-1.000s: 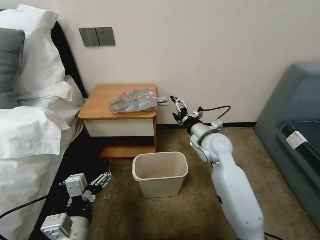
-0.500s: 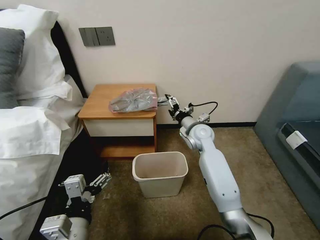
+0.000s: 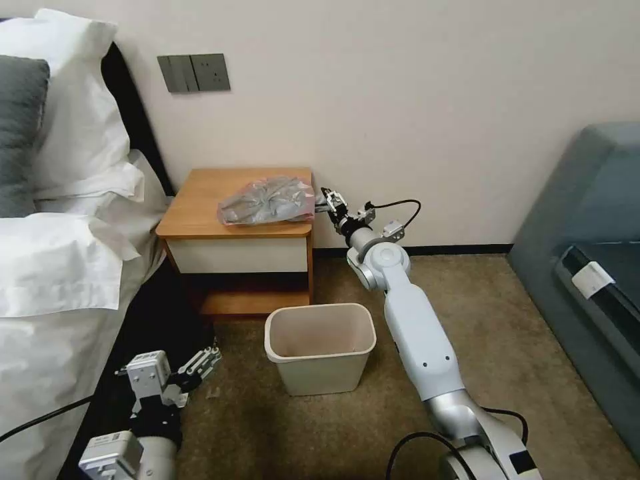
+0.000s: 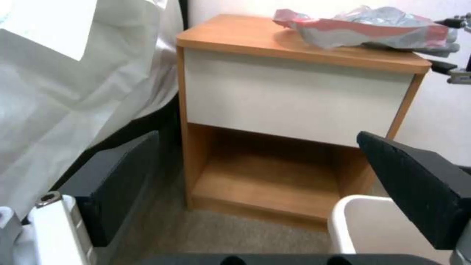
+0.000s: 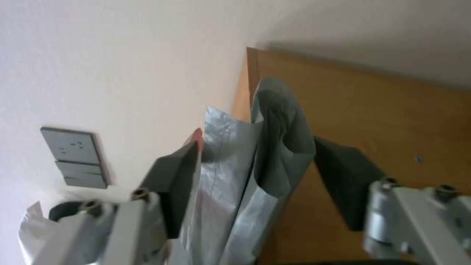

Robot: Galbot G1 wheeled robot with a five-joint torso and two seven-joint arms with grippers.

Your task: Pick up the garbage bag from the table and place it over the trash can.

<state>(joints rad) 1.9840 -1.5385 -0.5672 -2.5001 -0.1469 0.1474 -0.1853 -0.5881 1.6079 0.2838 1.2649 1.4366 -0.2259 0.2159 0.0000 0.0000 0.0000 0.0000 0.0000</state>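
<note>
Head view: a crumpled, translucent grey plastic garbage bag with a pinkish-red edge [image 3: 267, 200] lies on the right half of the small orange-brown wooden bench with a white drawer front [image 3: 200, 207], a grey flap hanging past its right edge. The right gripper [image 3: 327, 200], on an outstretched white arm, sits at that flap. A cream-beige plastic trash can with a rolled rim [image 3: 320, 347] stands on the brown carpet [image 3: 533, 373] in front of the bench. The left gripper [image 3: 200, 363] hangs low beside the white-sheeted bed [image 3: 53, 267], its fingers apart.

Left wrist view: the bag [image 4: 368, 31] rests on the bench top [image 4: 235, 35]; the trash can's rim [image 4: 343, 217] shows below.

Right wrist view: the right gripper's [image 5: 255, 165] dark fingers [image 5: 172, 180] are spread on either side of the bag's hanging grey fold [image 5: 265, 147], one against it, not yet pinching.
</note>
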